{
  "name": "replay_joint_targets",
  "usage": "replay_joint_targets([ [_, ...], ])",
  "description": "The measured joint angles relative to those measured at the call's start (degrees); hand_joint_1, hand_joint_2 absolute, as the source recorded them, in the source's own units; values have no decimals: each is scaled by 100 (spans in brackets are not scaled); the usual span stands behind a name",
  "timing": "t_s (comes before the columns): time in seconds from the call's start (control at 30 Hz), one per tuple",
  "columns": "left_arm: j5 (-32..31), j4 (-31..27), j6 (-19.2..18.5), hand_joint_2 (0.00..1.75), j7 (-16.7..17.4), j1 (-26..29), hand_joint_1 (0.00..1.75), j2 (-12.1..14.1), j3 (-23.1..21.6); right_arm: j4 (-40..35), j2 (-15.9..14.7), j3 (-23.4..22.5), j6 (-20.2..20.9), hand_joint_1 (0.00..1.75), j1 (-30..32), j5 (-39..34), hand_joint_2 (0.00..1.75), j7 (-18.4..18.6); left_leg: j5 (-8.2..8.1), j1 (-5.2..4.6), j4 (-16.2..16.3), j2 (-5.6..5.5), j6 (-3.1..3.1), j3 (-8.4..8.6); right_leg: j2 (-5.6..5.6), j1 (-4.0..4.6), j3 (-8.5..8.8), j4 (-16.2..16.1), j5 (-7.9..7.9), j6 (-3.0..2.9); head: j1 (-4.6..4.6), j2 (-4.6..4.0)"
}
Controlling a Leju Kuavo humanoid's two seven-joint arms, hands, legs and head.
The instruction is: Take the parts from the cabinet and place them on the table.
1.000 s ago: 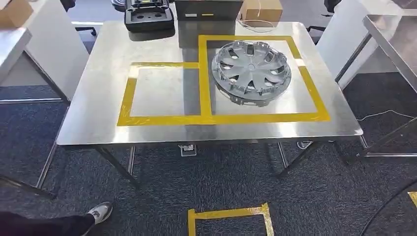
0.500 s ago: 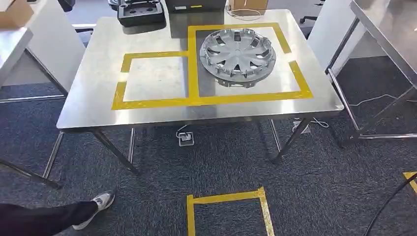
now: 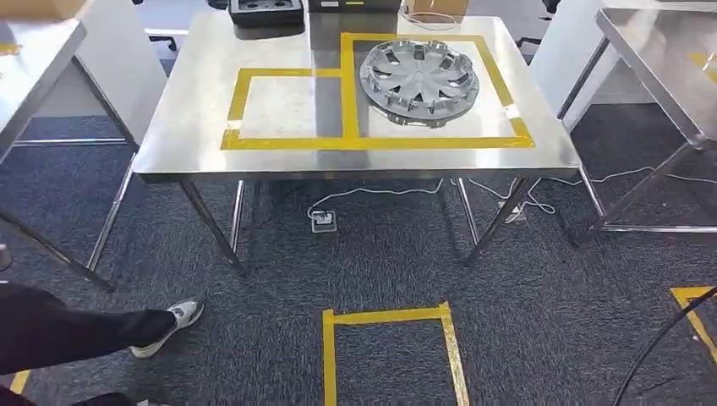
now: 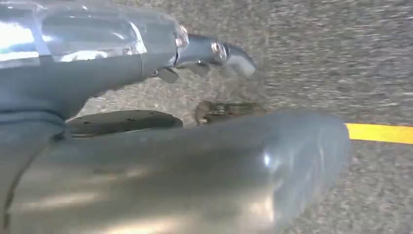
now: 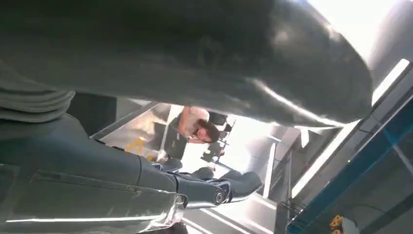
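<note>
Silver, one hubcap point(image 3: 419, 82) lies on one steel table point(image 3: 194, 110); both hands' states unclear.

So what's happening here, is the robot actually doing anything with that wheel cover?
Not at this moment. The silver wheel cover lies flat inside the larger yellow-taped box on the steel table, and nothing touches it. The left hand hangs over the carpet, holding nothing. A person's leg and shoe show nearby on the floor.

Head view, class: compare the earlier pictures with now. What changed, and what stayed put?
The camera pulled back, so the table sits higher and more carpet shows. A person's leg reaches further in. The hubcap stays in the larger taped box; nothing was grasped or released.
</note>
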Motion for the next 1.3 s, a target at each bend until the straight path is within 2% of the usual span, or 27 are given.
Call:
replay_joint_targets([
  [0.07,0,0,31,0,-11,6,0,0,0,11,0,28,0,0,-5,19,0,0,154,-33,10,33,-2,-226,3,11,211,-65,627,-57,24,0],
  [0.1,0,0,55,0,-24,7,0,0,0,15,2,35,2,0,-5,50,0,0,230,-59,18,44,-4,-324,7,25,483,-407,881,-120,41,0],
  [0.13,0,0,74,0,-37,6,0,0,0,15,0,33,2,0,-12,66,0,0,296,-63,22,59,-7,-370,1,55,879,-963,837,-194,48,0],
  [0.17,0,0,74,0,-57,6,0,-11,0,9,-13,30,2,0,-11,76,0,-2,320,-100,31,67,-29,-393,-16,106,1439,-1693,563,-264,48,0],
  [0.2,0,0,83,0,-79,6,0,-7,0,7,-33,26,2,0,-34,107,0,-11,360,-111,45,86,-43,-383,-31,93,1727,-2244,368,-314,55,0],
  [0.23,-2,-2,83,0,-98,2,0,-9,0,9,-37,31,2,0,-44,116,0,-15,421,-110,54,101,-62,-424,-32,120,1752,-2346,310,-305,39,0],
  [0.3,-2,0,87,0,-101,3,0,6,0,13,-33,33,0,0,-8,124,0,-17,505,-139,69,135,-112,-490,-27,84,1672,-2380,371,-324,63,0],
  [0.33,-2,0,87,0,-103,10,0,9,0,15,-26,33,2,0,-7,122,0,-17,386,-117,135,74,-158,-540,-47,58,1645,-2386,420,-337,57,0],
  [0.37,-2,0,87,0,-101,17,0,9,0,15,-13,35,0,0,1,125,0,-17,93,-79,378,11,-211,-631,-37,54,1599,-2383,458,-386,6,0],
  [0.43,-2,4,87,0,-103,19,0,20,0,15,-13,33,0,0,1,124,0,-17,-490,-13,1292,-30,-287,-955,-31,63,1501,-2352,523,-392,-50,0],
  [0.47,-2,2,87,0,-103,20,0,22,0,15,-13,35,0,0,1,127,0,-17,-636,3,1723,-30,-312,-1108,-30,67,1443,-2318,545,-389,-61,0],
  [0.5,-2,2,87,0,-101,24,0,22,0,15,-2,35,0,0,6,127,0,-17,-632,12,1960,-29,-327,-1169,-27,69,1380,-2272,558,-388,-72,0],
  [0.57,-2,2,87,0,-101,31,0,24,0,15,13,37,0,0,13,127,0,-17,-336,23,1574,-27,-330,-850,-17,72,1292,-2170,560,-380,-92,0],
  [0.63,-2,2,87,0,-103,30,0,31,0,13,11,33,0,0,7,131,0,-17,2,20,629,-51,-273,-225,-15,76,1255,-2093,543,-355,-103,0],
  [0.67,-2,4,87,0,-103,22,0,37,0,13,13,31,-2,0,15,135,0,-20,-113,28,363,-161,-208,12,-6,72,1187,-2069,530,-332,-101,0],
  [0.7,-6,2,87,0,-111,27,0,37,0,13,9,31,0,0,-1,138,0,-20,-71,53,320,-229,-222,-2,26,73,1181,-2040,535,-295,-79,0],
  [0.77,-13,4,87,0,-129,38,0,46,0,13,11,26,-7,0,16,140,0,-20,-114,24,266,-185,-171,2,51,66,1166,-2039,552,-240,-103,0],
  [0.83,-31,2,90,0,-153,35,0,44,2,7,-11,11,-13,0,55,144,0,-26,-75,102,135,-99,-119,7,95,83,1131,-1991,498,-188,-109,0],
  [0.87,-46,0,90,0,-177,35,0,53,2,9,-24,-9,-20,0,72,157,0,-42,-68,110,135,-62,-101,-1,89,78,1041,-1804,347,-141,-64,0],
  [0.93,-61,0,85,0,-190,43,0,48,2,9,-26,-24,-28,0,114,155,0,-61,-64,111,135,3,-94,-18,78,20,639,-918,-109,-59,28,0],
  [1.0,-68,2,85,0,-205,49,0,50,2,11,-15,-33,-31,0,214,146,0,-74,-64,108,137,81,-94,-26,70,-18,310,-215,-309,-2,52,0],
  [1.07,-85,2,83,0,-216,49,0,52,2,9,-7,-90,-28,0,261,136,0,-81,-65,108,140,158,-95,-19,53,-52,429,-522,36,23,72,0],
  [1.1,-96,2,83,0,-219,47,0,50,2,4,-7,-136,-28,0,289,127,0,-81,-71,111,140,200,-105,-6,-1,-60,652,-1038,360,32,79,0],
  [1.13,-114,2,81,0,-221,48,0,50,2,-13,-7,-179,-26,0,314,120,0,-81,-83,110,140,237,-124,13,-174,-61,909,-1611,657,30,96,0],
  [1.17,-129,2,81,0,-227,48,0,55,2,-24,0,-210,-20,0,325,112,0,-83,-88,78,142,273,-144,18,-486,-34,1033,-1926,683,23,124,0],
  [1.23,-166,2,81,0,-238,49,0,57,0,-35,13,-271,-2,0,374,59,0,-98,-80,37,171,381,-210,-27,-437,11,981,-1986,674,-103,122,0],
  [1.3,-173,2,83,0,-243,60,0,66,0,-37,15,-321,17,0,437,52,0,-116,-103,32,173,550,-243,-9,-286,6,941,-1973,695,-164,118,0],
])
